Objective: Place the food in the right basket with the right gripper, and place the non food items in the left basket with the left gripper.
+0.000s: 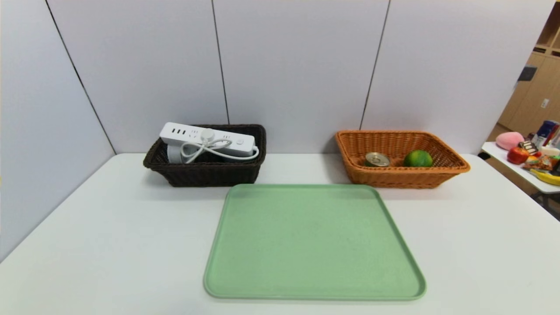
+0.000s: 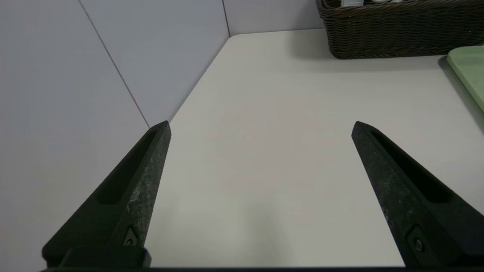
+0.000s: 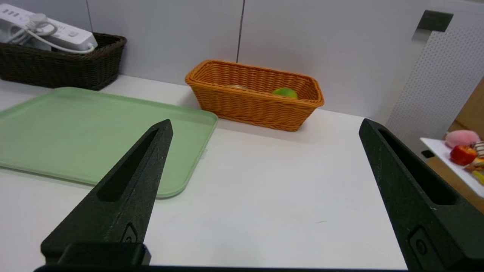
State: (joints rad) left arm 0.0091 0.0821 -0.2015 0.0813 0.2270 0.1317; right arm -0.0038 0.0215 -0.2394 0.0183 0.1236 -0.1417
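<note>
The orange right basket (image 1: pixel 442 168) (image 3: pixel 242 109) at the back right holds the food: a green fruit (image 1: pixel 418 158) (image 3: pixel 284 92) and a small tin with a gold lid (image 1: pixel 377 159). The dark brown left basket (image 1: pixel 205 173) (image 2: pixel 397 34) (image 3: pixel 56 68) at the back left holds a white power strip (image 1: pixel 205 138) (image 3: pixel 49 30) with its coiled cord on top; whatever lies under it is mostly hidden. My left gripper (image 2: pixel 261 126) hangs open over bare table near the left wall. My right gripper (image 3: pixel 264 124) hangs open over bare table right of the tray. Neither shows in the head view.
A pale green tray (image 1: pixel 313 240) (image 3: pixel 75 128) (image 2: pixel 469 68) lies bare at the table's middle front. Grey wall panels close off the back and left. A side table (image 1: pixel 520 173) (image 3: pixel 450 158) with mixed food items stands beyond the right edge.
</note>
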